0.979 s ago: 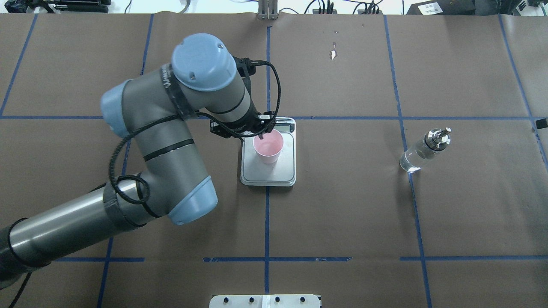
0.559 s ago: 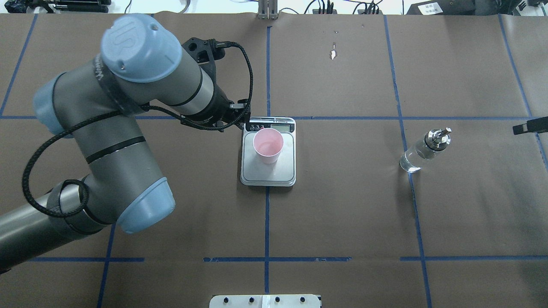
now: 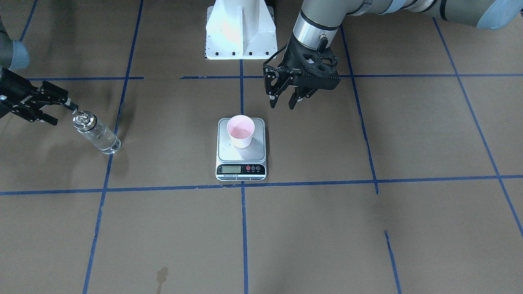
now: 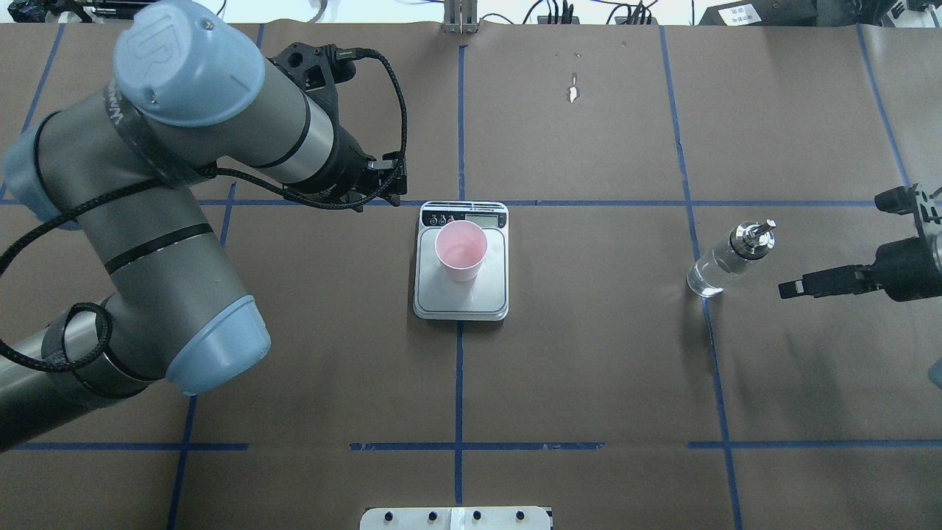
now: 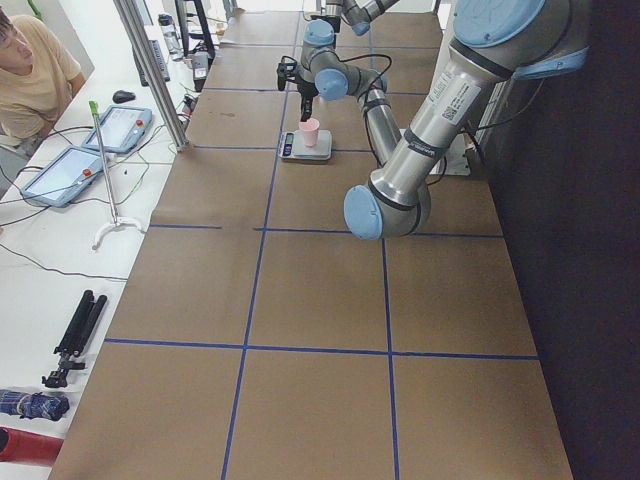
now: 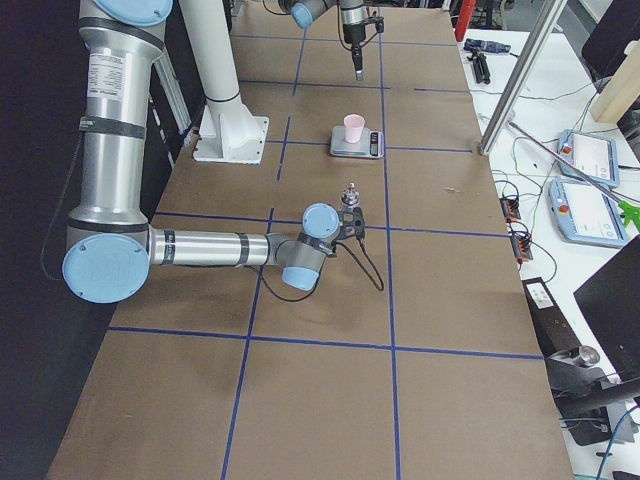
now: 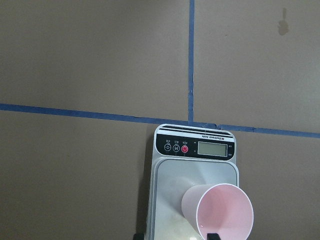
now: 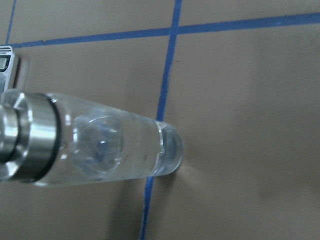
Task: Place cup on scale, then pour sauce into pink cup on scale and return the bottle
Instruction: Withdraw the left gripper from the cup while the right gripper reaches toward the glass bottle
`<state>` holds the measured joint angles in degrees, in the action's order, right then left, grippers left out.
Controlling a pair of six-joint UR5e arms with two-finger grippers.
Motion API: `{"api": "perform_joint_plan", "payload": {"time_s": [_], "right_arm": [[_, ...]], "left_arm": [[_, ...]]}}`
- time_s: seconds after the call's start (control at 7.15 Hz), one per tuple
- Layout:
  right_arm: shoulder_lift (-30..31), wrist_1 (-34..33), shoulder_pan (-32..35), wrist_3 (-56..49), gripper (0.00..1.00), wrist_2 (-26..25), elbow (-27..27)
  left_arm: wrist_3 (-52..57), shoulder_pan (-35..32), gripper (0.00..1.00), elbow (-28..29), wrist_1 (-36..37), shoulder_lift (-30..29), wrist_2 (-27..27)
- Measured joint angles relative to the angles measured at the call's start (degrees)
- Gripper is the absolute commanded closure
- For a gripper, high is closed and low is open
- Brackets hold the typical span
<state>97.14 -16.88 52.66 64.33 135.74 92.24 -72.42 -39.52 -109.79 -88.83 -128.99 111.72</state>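
Counter [image 4: 589, 353]: matt brown paper, blue tape [image 4: 458, 383] lines on top. Scale [image 7: 172, 185]: smooth silver-grey metal-look platform, soft sheen; front strip [image 7: 192, 137] glossy black plastic. Cup [image 4: 461, 252]: pale pink, matt, paper-like. Bottle [image 8: 110, 145]: clear glossy glass; collar [image 8: 30, 137] polished metal, bright highlights. Left tool [image 3: 282, 106], right tool [image 3: 65, 115]: matt black. Left arm [image 4: 184, 243]: satin grey metal, smooth pale-blue plastic caps [image 4: 188, 55].

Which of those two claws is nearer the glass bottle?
The right gripper, its open fingers right beside the metal top of the bottle. The left gripper hangs open near the scale holding the cup, well away from the bottle.
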Motion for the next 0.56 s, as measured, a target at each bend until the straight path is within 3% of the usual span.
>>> {"api": "perform_joint_plan", "payload": {"time_s": [0.56], "right_arm": [[1.55, -0.26, -16.20, 4.65, 0.00, -20.77, 5.98]], "left_arm": [[0.00, -0.81, 0.46, 0.26, -0.03, 0.00, 0.04]]}}
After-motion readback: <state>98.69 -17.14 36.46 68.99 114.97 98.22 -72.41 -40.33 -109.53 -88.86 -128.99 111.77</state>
